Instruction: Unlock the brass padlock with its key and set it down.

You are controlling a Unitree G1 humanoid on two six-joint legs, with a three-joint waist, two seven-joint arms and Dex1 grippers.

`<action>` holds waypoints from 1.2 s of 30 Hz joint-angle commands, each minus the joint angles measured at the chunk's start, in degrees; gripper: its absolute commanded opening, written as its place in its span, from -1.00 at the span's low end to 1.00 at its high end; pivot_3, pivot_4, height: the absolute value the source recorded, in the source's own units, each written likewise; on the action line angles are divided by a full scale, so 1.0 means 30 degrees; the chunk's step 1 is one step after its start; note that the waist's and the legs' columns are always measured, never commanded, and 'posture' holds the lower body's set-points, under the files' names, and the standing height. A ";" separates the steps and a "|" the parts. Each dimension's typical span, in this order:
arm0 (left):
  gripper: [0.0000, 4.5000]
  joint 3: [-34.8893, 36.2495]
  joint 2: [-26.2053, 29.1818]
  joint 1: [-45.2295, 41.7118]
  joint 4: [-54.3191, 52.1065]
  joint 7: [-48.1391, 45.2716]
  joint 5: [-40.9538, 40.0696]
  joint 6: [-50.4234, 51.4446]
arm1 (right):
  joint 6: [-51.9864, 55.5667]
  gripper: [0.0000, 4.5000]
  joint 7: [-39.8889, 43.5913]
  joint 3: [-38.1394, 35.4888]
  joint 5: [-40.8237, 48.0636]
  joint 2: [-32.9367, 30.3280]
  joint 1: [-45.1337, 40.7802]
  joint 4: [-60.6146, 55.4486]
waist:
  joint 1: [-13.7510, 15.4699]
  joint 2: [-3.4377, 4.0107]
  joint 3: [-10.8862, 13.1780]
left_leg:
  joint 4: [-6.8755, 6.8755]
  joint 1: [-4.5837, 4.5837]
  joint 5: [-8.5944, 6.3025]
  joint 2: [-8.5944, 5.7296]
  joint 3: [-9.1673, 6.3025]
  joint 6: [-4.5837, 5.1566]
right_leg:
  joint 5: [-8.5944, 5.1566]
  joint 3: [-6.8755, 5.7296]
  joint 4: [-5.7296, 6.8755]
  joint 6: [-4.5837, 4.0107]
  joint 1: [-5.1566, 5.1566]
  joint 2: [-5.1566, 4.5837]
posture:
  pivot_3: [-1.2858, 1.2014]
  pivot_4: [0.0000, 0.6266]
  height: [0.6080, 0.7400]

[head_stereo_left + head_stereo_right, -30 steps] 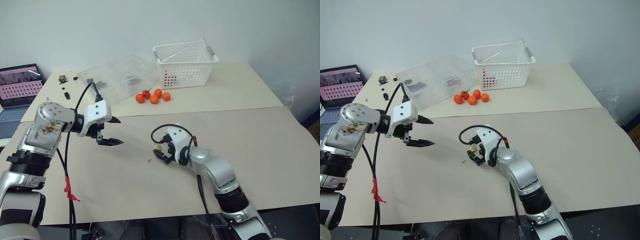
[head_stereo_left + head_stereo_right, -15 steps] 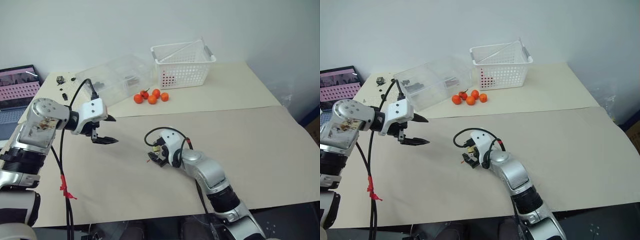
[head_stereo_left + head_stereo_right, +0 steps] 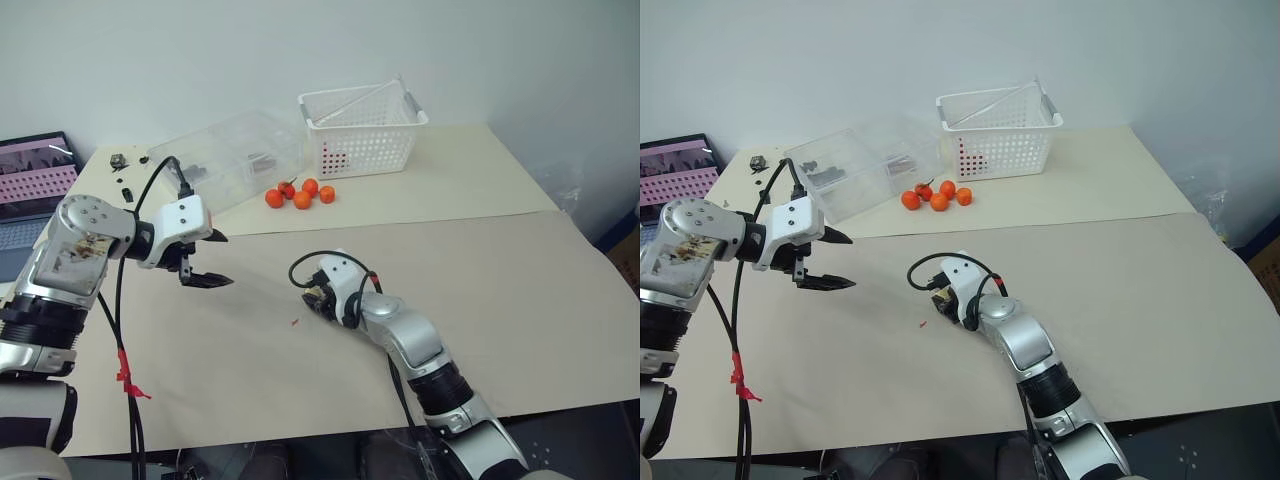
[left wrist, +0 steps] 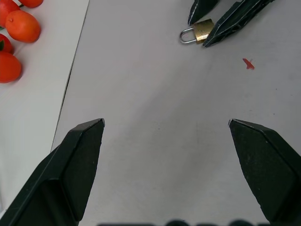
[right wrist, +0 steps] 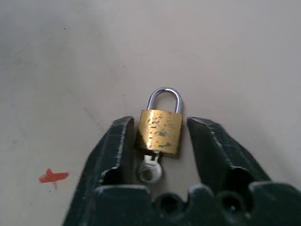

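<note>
Between the right hand [image 5: 160, 136] fingers lies the speckled brass padlock [image 5: 159, 132].

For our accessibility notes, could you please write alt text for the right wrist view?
A small brass padlock with a key in its base lies on the beige table between the right gripper's black fingers.

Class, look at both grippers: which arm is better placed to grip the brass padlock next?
Right. The right gripper already straddles the brass padlock, a finger on each side; the left gripper hangs open, well away from it.
</note>
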 commanded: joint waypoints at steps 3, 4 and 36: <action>1.00 0.0487 0.0168 -0.0562 -0.0154 0.0189 0.0130 -0.0122 | 0.0105 -0.56 0.0483 0.0272 -0.0190 -0.0359 0.0188 -0.0899 | 0.0018 -0.0004 -0.0003 | 0.0001 0.0000 -0.0001 -0.0001 -0.0003 0.0002 | 0.0000 0.0003 0.0004 0.0002 0.0001 0.0000 | 0.03 -0.52 1.00; 1.00 0.0468 0.0114 -0.0574 -0.0155 0.0224 0.0129 -0.0118 | 0.0108 -0.56 0.0556 0.0300 -0.0234 -0.0461 0.0182 -0.0956 | 0.0021 -0.0004 -0.0003 | 0.0001 -0.0001 -0.0001 -0.0002 -0.0003 0.0002 | 0.0001 0.0003 0.0004 0.0002 0.0001 0.0000 | 0.03 -0.52 1.00; 1.00 0.2037 0.0353 0.2338 -0.3210 0.1847 -0.0666 0.1930 | -1.0621 -0.56 1.2747 0.7143 -0.3135 -0.0706 -0.6767 0.5845 | 0.0055 -0.0024 -0.0009 | 0.0005 0.0069 -0.0076 0.0117 -0.0110 0.0116 | 0.0005 0.0026 0.0023 0.0025 -0.0029 0.0176 | 0.03 -0.52 1.00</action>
